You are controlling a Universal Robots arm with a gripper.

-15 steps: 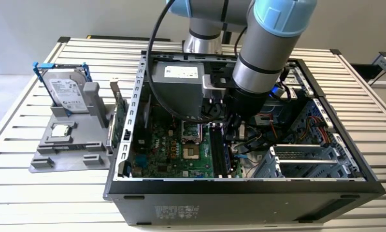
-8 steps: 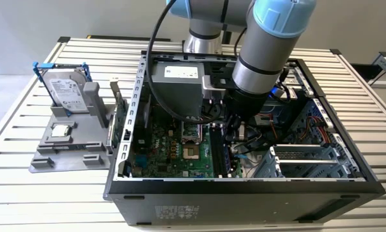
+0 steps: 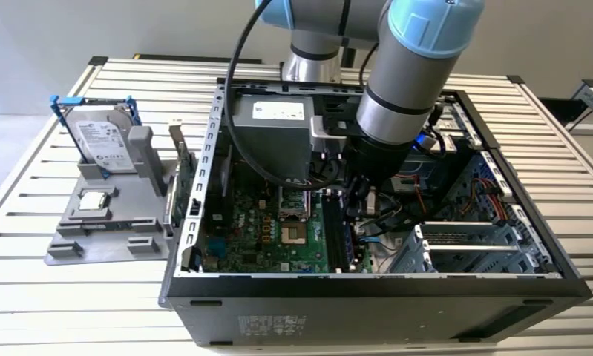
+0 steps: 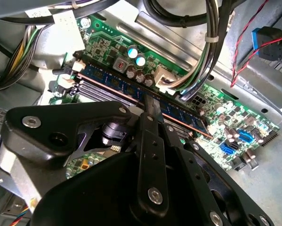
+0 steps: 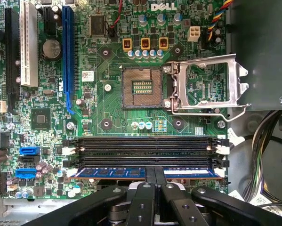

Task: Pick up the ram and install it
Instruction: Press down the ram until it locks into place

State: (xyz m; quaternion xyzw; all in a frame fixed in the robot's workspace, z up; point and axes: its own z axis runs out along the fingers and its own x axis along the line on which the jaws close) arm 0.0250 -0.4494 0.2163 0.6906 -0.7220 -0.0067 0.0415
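We see the arm reaching down into the open computer case (image 3: 375, 285) on the slatted bench (image 3: 38, 289), with the hand (image 5: 155, 181) low over the motherboard (image 5: 108, 122). The ram (image 5: 117, 173) stands on its long edge in the memory slot farthest from the CPU socket (image 5: 141, 88), parallel to the empty black slots (image 5: 145, 150) that lie between it and that socket. In both wrist views the fingers (image 4: 152, 106) close together on the stick's top edge near its middle, so we judge the hand clamped on the ram, though the contact itself is partly hidden. Whether the stick is fully seated we cannot tell. The ram looks light, thin and stiff, and we judge it fragile: chips and contacts should stay untouched, so the bare top edge near the middle is the sound place to hold, with pressure straight down into the slot.
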